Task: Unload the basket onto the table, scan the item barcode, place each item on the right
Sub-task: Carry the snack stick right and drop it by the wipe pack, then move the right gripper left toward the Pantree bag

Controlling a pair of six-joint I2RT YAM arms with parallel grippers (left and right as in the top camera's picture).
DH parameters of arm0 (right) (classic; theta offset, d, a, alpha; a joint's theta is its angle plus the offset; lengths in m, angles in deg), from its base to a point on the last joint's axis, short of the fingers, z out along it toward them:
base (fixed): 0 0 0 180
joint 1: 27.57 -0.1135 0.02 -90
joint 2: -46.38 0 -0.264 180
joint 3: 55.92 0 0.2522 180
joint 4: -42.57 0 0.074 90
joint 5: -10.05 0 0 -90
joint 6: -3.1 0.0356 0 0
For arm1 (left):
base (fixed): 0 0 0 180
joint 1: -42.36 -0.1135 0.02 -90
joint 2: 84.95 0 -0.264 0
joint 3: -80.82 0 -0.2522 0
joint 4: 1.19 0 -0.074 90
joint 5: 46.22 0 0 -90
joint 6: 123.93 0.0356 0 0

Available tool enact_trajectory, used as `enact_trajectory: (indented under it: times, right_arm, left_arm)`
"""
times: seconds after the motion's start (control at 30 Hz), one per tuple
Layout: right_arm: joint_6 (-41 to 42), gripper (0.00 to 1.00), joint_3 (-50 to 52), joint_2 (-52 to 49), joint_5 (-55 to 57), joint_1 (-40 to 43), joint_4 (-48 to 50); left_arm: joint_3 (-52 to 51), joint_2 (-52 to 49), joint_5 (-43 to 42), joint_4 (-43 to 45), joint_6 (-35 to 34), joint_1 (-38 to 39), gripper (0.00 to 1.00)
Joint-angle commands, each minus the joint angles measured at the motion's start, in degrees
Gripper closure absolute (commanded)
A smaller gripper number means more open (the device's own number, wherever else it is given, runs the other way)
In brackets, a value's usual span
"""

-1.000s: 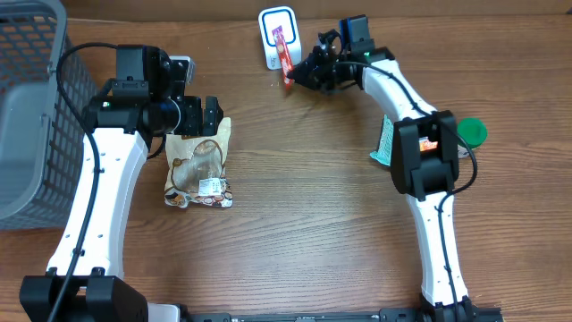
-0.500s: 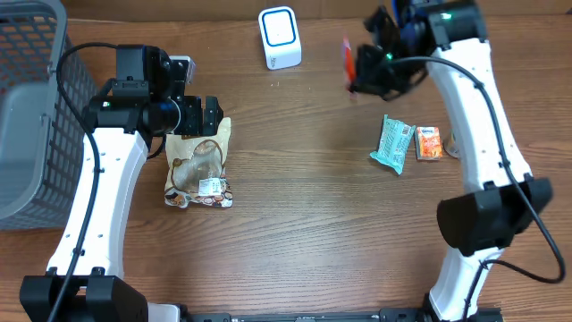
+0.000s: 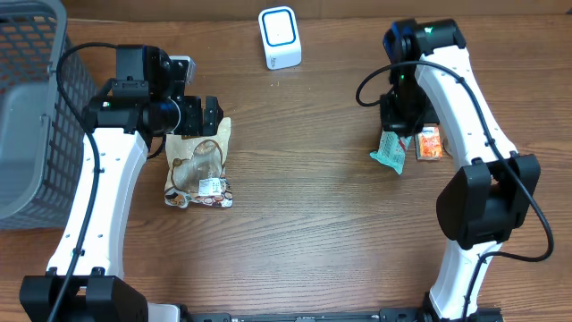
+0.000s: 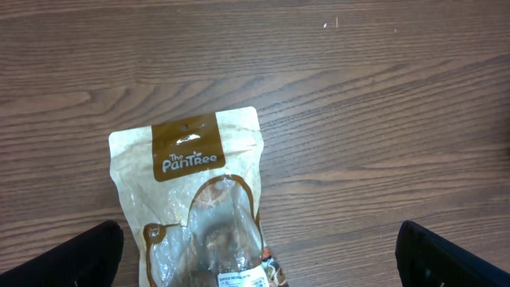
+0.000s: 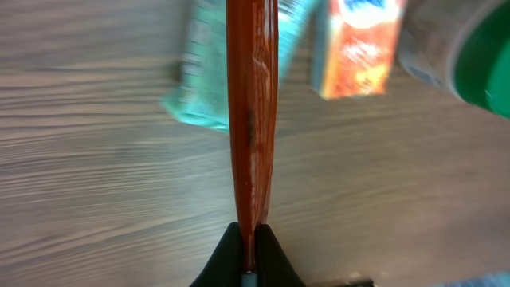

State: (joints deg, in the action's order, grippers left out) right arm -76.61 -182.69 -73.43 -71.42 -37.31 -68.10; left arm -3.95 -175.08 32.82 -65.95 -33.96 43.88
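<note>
The right claw (image 5: 245,239) is clamped shut on a thin red packet (image 5: 251,119), held edge-on above the tabletop (image 3: 304,206) over a teal packet (image 3: 390,150), with an orange packet (image 3: 430,143) just beside it, well apart from the white scanner (image 3: 280,38) at the far edge. On the other side, the left claw (image 3: 201,114) hangs with its jaws spread wide and nothing between them, over the top end of a brown pouch (image 4: 199,199) lying flat near a grey basket (image 3: 27,116).
</note>
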Motion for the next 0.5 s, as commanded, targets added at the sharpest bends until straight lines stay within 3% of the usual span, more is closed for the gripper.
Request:
enact_trajectory:
  times: [0.0, 0.03, 0.07, 0.1, 0.13, 0.27, 0.47]
  right_arm:
    - [2.2, 0.91, 2.4, 0.1, 4.7, 0.8, 0.5]
    - [2.2, 0.85, 3.0, 0.1, 4.7, 0.8, 0.7]
    - [2.2, 0.66, 3.5, 0.0, 4.7, 0.8, 0.9]
    - [2.2, 0.41, 4.0, 0.0, 4.7, 0.8, 1.2]
    - [2.2, 0.29, 4.5, 0.0, 4.7, 0.8, 1.6]
    - [2.2, 0.17, 6.3, 0.1, -1.7, 0.8, 5.1]
    - [2.1, 0.16, 9.9, 0.1, -19.8, -0.4, 12.4]
  left_arm:
    - [0.4, -0.5, -0.5, 0.2, -0.6, 0.0, 0.00]
    - [0.4, -0.5, -0.5, 0.2, -0.6, 0.0, 0.00]
    - [0.4, -0.5, -0.5, 0.2, -0.6, 0.0, 0.00]
    - [0.4, -0.5, -0.5, 0.2, -0.6, 0.0, 0.00]
    - [0.4, -0.5, -0.5, 0.2, -0.6, 0.0, 0.00]
    - [0.4, -0.5, -0.5, 0.2, -0.6, 0.0, 0.00]
    - [0.4, -0.5, -0.5, 0.2, -0.6, 0.0, 0.00]
